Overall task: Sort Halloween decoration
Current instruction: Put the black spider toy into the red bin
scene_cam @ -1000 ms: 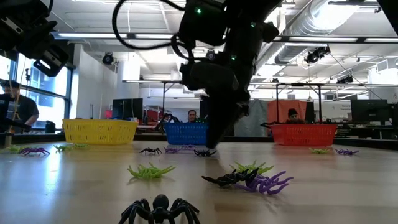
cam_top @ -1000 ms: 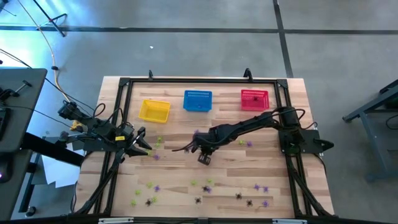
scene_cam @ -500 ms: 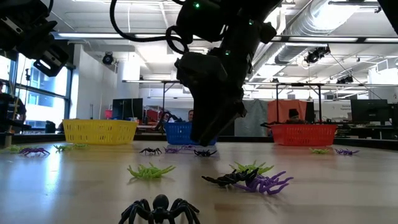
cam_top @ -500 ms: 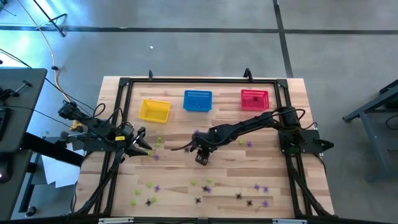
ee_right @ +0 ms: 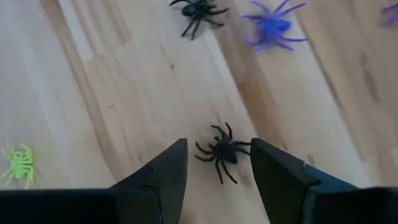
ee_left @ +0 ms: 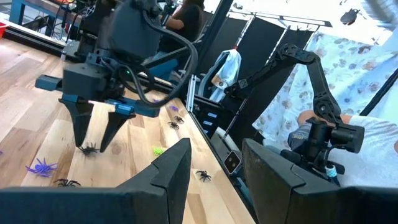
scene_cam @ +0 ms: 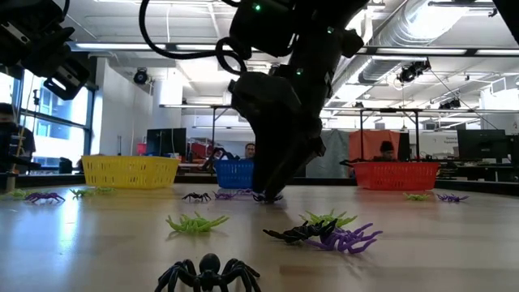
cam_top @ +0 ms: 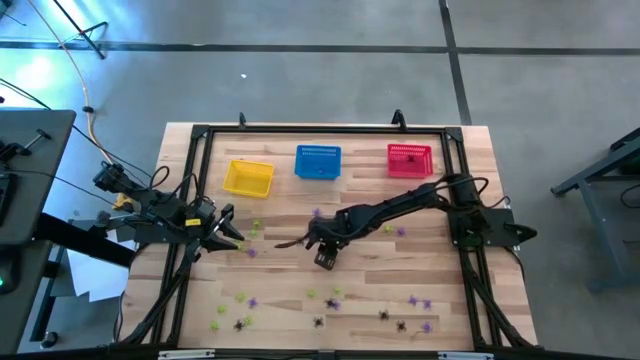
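High view: a wooden table (cam_top: 480, 150) is seen from above, with three baskets lined along its far edge: yellow (cam_top: 248, 178), blue (cam_top: 318, 162), red (cam_top: 409, 159).
Right gripper (ee_right: 214, 163): lowered over the middle of the table; the jaws are partly open and nothing is gripped.
Black spider (ee_right: 221, 149): lying on the wood between the right fingers, near their tips; whether it is touched by them cannot be told.
Other spiders near it: in the right wrist view a second black one (ee_right: 198, 10) and a purple one (ee_right: 272, 25) lie farther ahead, and a green one (ee_right: 18, 163) lies off to the side.
Spiders overall: scattered mostly over the near half of the table, in purple, green and black; a few lie near the yellow basket, beside the left gripper.
Low view: a black spider (scene_cam: 208, 273) lies nearest the camera; a green one (scene_cam: 195, 222) lies behind it; a black and a purple one (scene_cam: 350, 238) lie touching.
Left gripper (cam_top: 236, 240): held at the table's left side, above the wood; the jaws are parted and empty.
Background: people are seen seated in the room behind the baskets.
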You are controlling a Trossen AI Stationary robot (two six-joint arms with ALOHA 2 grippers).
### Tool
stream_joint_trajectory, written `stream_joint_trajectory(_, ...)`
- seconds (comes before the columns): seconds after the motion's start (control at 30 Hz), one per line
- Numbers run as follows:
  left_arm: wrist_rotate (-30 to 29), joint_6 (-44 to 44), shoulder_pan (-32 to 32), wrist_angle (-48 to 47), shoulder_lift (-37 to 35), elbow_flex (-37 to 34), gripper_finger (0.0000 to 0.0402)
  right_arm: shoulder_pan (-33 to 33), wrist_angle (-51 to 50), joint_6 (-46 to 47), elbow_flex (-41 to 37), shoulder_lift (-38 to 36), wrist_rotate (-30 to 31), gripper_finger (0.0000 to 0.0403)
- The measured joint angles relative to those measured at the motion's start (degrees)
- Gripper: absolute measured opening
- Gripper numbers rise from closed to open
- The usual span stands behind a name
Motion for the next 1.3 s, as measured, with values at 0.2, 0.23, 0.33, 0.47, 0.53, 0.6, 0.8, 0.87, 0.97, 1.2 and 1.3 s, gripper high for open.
stream_joint_trajectory(0.2,0.00,-0.01,0.00,0.02,-0.02,0.01,0.0133,0.44,-0.05,-0.28,0.33,2.63,1.90,0.0171)
stream_joint_trajectory(0.23,0.00,0.00,-0.01,0.00,-0.02,0.01,0.0133,0.51,-0.10,-0.50,0.34,2.98,2.50,0.0171)
stream_joint_trajectory(0.33,0.00,-0.02,0.01,0.00,-0.02,0.01,0.0133,0.46,-0.14,-0.46,0.37,3.30,2.75,0.0160)
stream_joint_trajectory(0.47,0.00,-0.01,-0.01,-0.02,0.00,0.01,0.0133,0.17,-0.59,-0.52,0.27,3.29,2.83,0.0118)
stream_joint_trajectory(0.53,0.00,0.02,0.00,0.00,-0.02,0.01,0.0133,-0.08,-0.96,-0.54,0.23,3.27,2.80,0.0086)
stream_joint_trajectory(0.6,0.00,0.00,0.01,-0.02,0.00,0.01,0.0133,-0.42,-1.43,-0.54,0.22,3.23,2.63,0.0048)
stream_joint_trajectory(0.8,0.00,0.01,-0.01,-0.02,0.00,0.01,0.0133,-1.30,-3.32,-1.09,0.14,2.83,1.36,0.0014)
stream_joint_trajectory(0.87,0.00,0.00,-0.01,0.00,-0.02,0.01,0.0133,-1.58,-3.80,-1.87,0.13,2.33,1.15,0.0007)
stream_joint_trajectory(0.97,0.00,0.00,-0.01,-0.02,-0.02,0.01,0.0133,-2.06,-4.57,-2.93,0.06,1.14,0.24,0.0006)
stream_joint_trajectory(1.2,0.00,0.02,-0.01,-0.02,0.00,0.01,0.0133,-3.78,-14.49,-7.12,-0.35,-4.02,1.88,0.0003)
stream_joint_trajectory(1.3,0.00,0.00,0.01,-0.01,0.00,0.01,0.0133,-5.16,-23.37,-8.30,-0.28,-6.42,6.15,0.0003)
